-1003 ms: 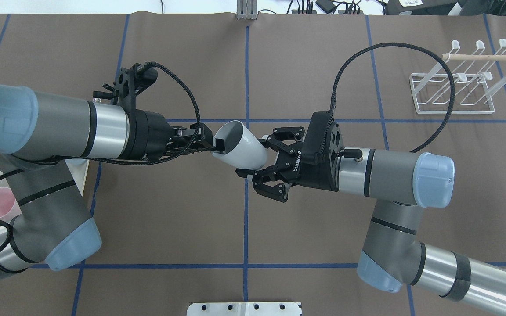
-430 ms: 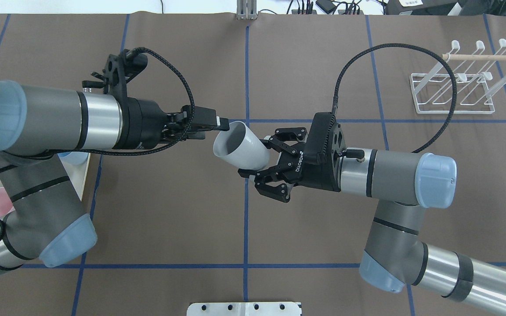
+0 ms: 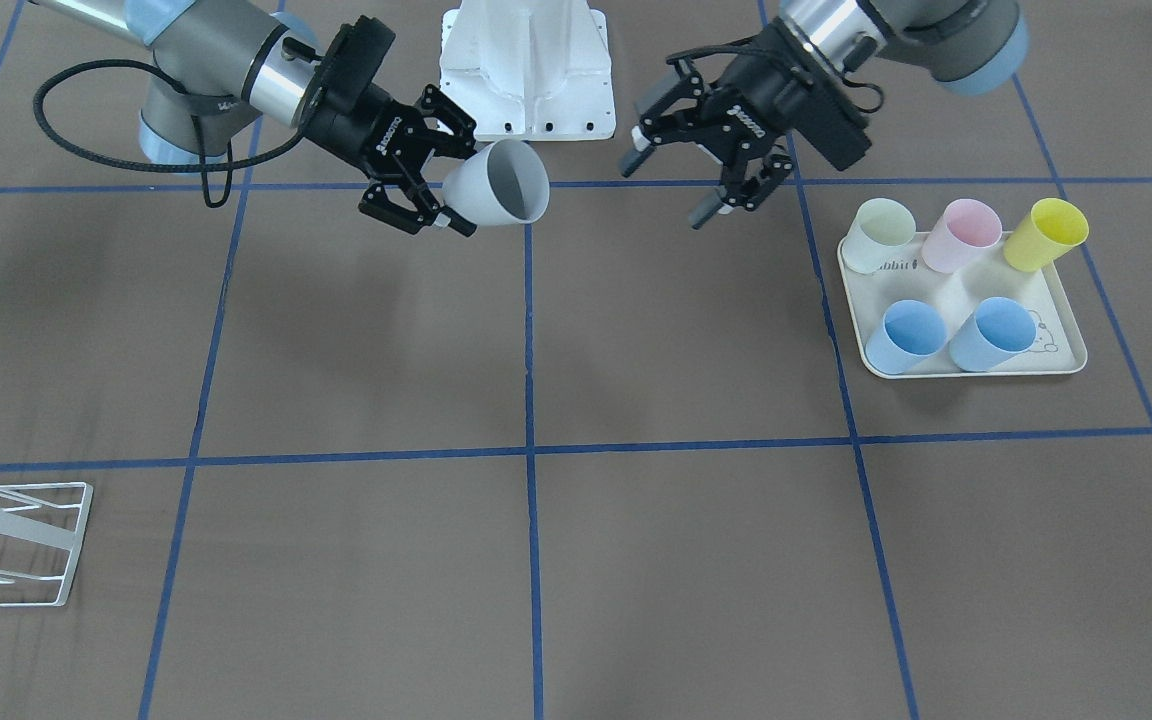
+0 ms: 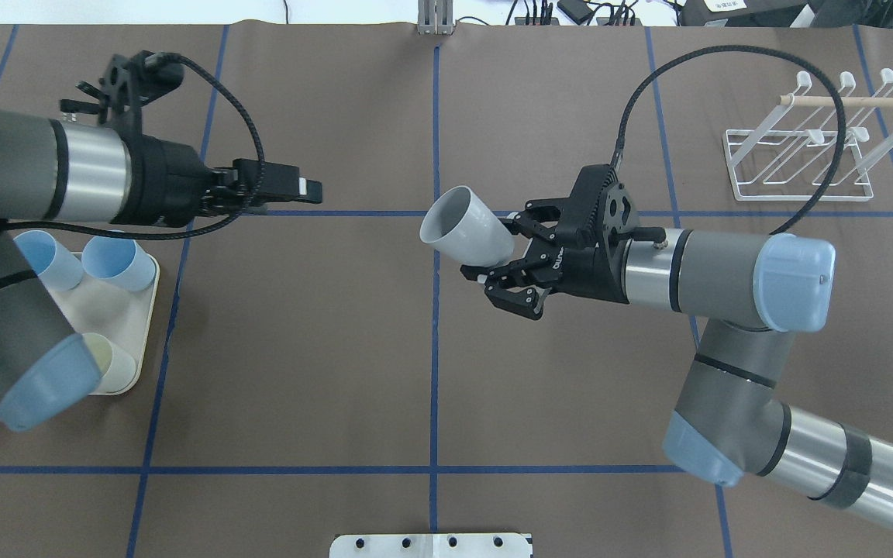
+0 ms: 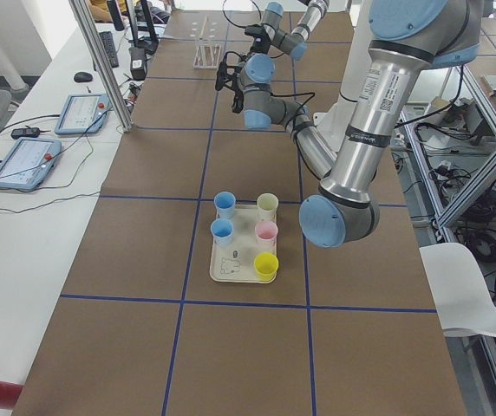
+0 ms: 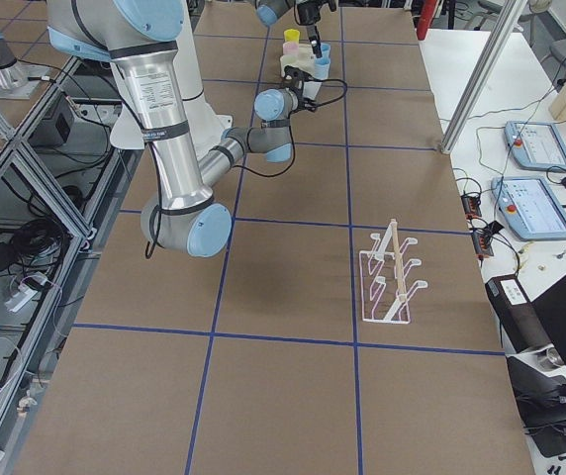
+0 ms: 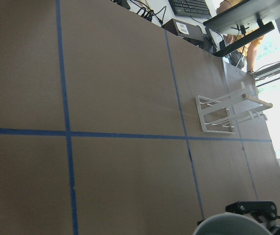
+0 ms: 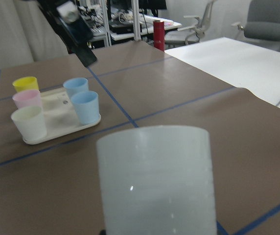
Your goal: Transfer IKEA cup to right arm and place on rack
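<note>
My right claw (image 4: 502, 252) now holds the cup (image 4: 466, 232) alone; my left claw (image 4: 303, 188) has let go, pulled back, wide open.

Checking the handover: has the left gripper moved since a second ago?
Yes. The left gripper has pulled back leftward from the central blue line, leaving the cup in the right gripper.
</note>
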Action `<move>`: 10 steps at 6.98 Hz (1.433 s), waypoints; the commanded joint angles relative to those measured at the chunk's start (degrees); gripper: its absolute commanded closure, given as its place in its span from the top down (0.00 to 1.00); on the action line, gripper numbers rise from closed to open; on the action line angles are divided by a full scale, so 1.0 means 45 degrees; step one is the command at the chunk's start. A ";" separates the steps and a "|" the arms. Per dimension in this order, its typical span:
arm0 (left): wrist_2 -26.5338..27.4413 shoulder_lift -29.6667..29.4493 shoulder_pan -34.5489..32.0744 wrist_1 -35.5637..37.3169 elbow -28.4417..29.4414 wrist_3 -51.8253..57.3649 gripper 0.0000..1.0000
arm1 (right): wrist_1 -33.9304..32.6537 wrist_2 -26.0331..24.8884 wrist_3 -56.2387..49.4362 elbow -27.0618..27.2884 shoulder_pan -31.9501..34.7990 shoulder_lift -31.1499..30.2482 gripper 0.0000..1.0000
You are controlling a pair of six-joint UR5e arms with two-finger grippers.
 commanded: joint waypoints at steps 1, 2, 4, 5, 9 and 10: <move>-0.0397 0.2141 -0.1814 0.2864 -0.1605 0.4692 1.00 | -0.3295 0.1152 -0.1233 0.0186 0.1767 0.0041 0.00; -0.0416 0.3136 -0.2693 0.2992 -0.1632 0.6902 1.00 | -0.4641 0.1155 -0.2617 0.0186 0.2780 -0.0036 0.00; -0.0532 0.4313 -0.4373 0.2994 -0.1457 1.0035 1.00 | -0.7570 0.1135 -0.7080 0.0380 0.5024 -0.0231 0.00; -0.1384 0.4608 -0.5213 0.2974 -0.1127 1.1325 1.00 | -0.8706 0.1038 -0.9617 0.0381 0.6080 -0.0271 0.00; -0.2252 0.4924 -0.5905 0.2877 -0.0948 1.2237 1.00 | -1.1062 -0.0481 -2.0794 -0.0726 0.8920 -0.0076 0.00; -0.2252 0.4924 -0.5905 0.2877 -0.0948 1.2218 1.00 | -1.0926 -0.0486 -2.1800 -0.1486 0.9000 0.0021 0.00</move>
